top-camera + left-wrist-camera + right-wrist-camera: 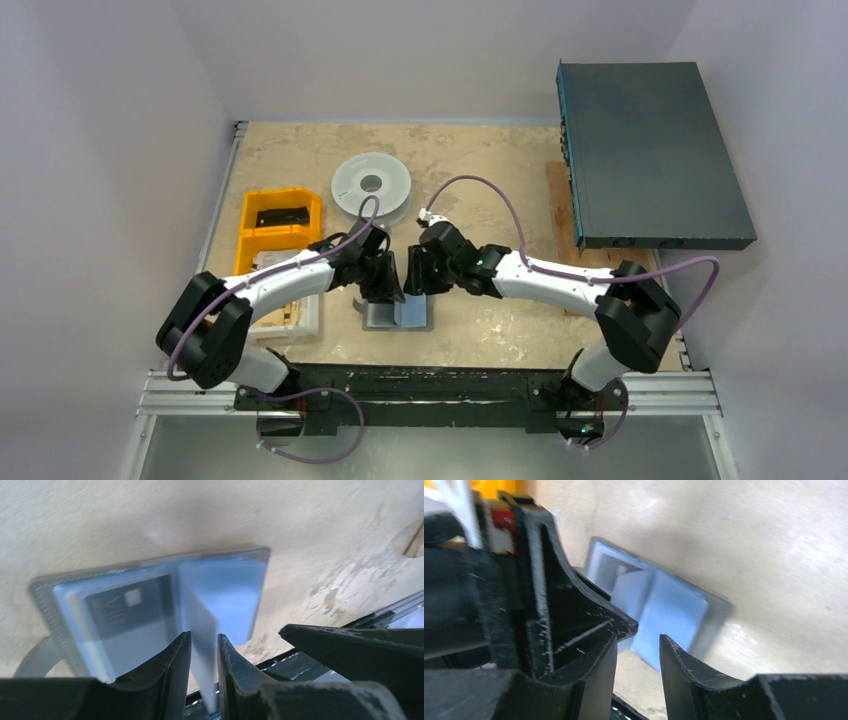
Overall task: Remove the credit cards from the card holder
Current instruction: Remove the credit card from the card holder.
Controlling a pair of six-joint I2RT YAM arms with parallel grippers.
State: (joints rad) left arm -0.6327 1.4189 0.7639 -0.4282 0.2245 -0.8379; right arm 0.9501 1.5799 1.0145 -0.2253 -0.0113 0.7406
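Our left gripper (pixel 204 652) is part-open around an upright pale blue flap of the open card holder (pixel 240 585). Our right gripper (pixel 638 655) hangs part-open, empty.

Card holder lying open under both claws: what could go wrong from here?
The left end effector has a thin upright sheet from the card holder between its fingers; pulling might lift the whole holder instead of freeing the dark card. The right end effector hangs open close beside it; they could bump.
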